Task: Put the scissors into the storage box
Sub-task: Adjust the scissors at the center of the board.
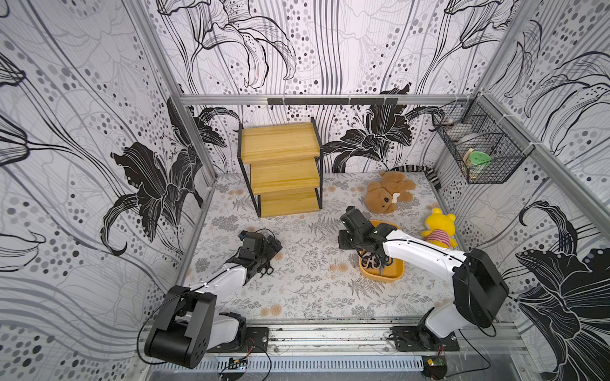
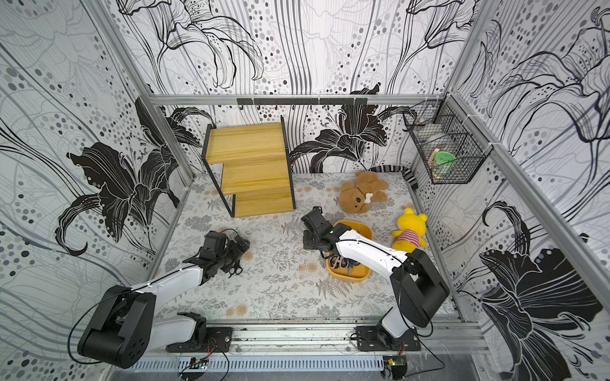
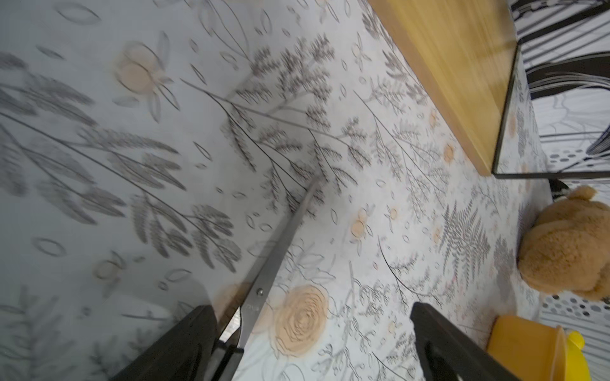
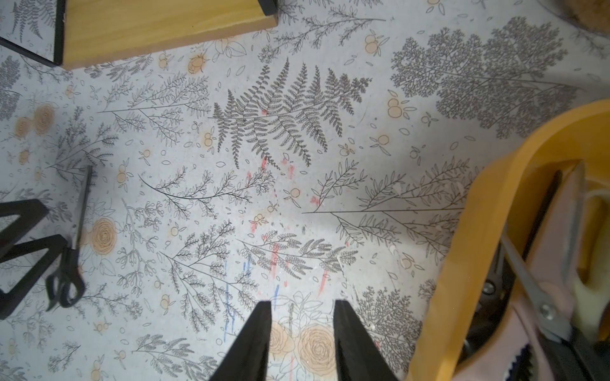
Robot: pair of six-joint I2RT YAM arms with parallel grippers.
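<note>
A black-handled pair of scissors lies flat on the patterned table, handles toward the front. My left gripper stands over it, open wide, with the pair close beside one finger and nothing gripped. The yellow-orange storage box sits right of centre and holds several scissors, a pale pink-handled pair among them. Just left of the box rim, my right gripper hangs above bare table, open, with nothing between its fingers.
A tiered wooden shelf stands at the back. A brown teddy and a yellow plush bear lie behind and right of the box. A black wire basket hangs on the right wall.
</note>
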